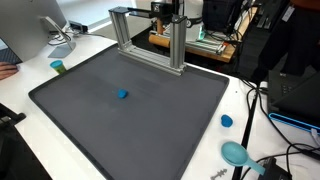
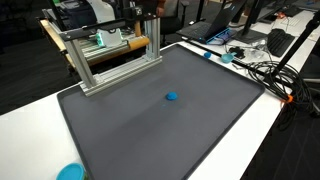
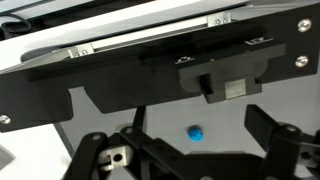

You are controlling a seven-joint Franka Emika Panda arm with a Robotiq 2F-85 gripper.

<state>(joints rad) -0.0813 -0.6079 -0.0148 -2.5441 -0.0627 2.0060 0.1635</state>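
A small blue object (image 1: 123,95) lies near the middle of a dark grey mat (image 1: 90,120); it also shows in the other exterior view (image 2: 172,97). In the wrist view the blue object (image 3: 196,132) lies far below, between my gripper's (image 3: 190,152) two black fingers, which are spread wide and hold nothing. In both exterior views the arm is only partly in view, high at the back above an aluminium frame (image 1: 150,45). The gripper is well above the mat and touches nothing.
The aluminium frame (image 2: 110,62) stands on the mat's back edge. On the white table around the mat are a green cup (image 1: 58,67), a blue cap (image 1: 227,121), a teal spoon (image 1: 235,152) and cables (image 2: 262,72).
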